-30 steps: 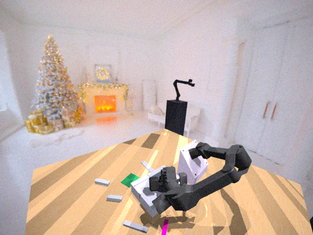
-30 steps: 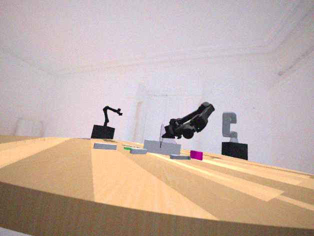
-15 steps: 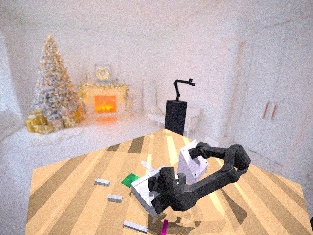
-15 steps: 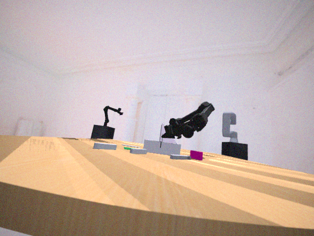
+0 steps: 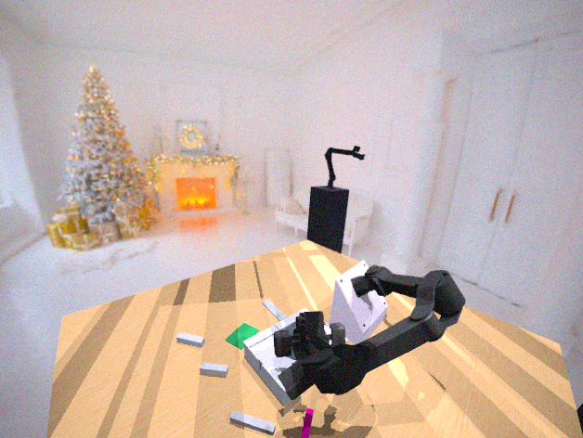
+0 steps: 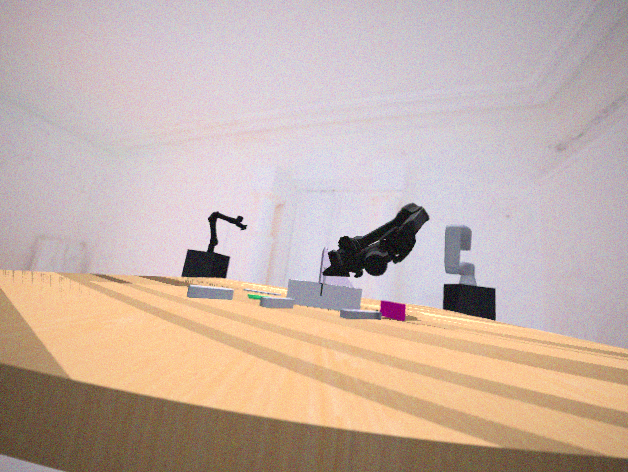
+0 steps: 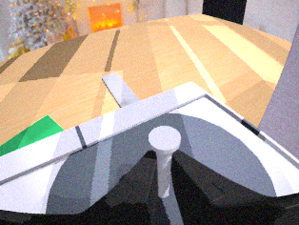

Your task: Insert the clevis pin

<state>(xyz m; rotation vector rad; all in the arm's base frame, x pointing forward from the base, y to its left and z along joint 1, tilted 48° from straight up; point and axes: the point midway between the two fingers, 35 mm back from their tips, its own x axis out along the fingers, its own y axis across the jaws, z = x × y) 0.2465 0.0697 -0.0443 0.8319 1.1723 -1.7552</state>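
Pinching a pale grey steel pin with a round flat head, the black claw is over a light grey, square, rimmed steel tray. The pin's head is uppermost, above the fingers, and its shaft runs down between the 2 of them. Beyond it, a wide, thin, dark grey aluminium disc lies flat inside the rim; whether the pin's lower end touches it cannot be told, and the disc's hole cannot be made out.

Outside the tray, a magenta block and 3 grey rectangular bars sit on the striped wooden table. A flat green piece lies near the tray's left rim in the wrist view, with a 4th pale bar past that rim.

Farther off, past the table, a black pedestal carries a small black arm.
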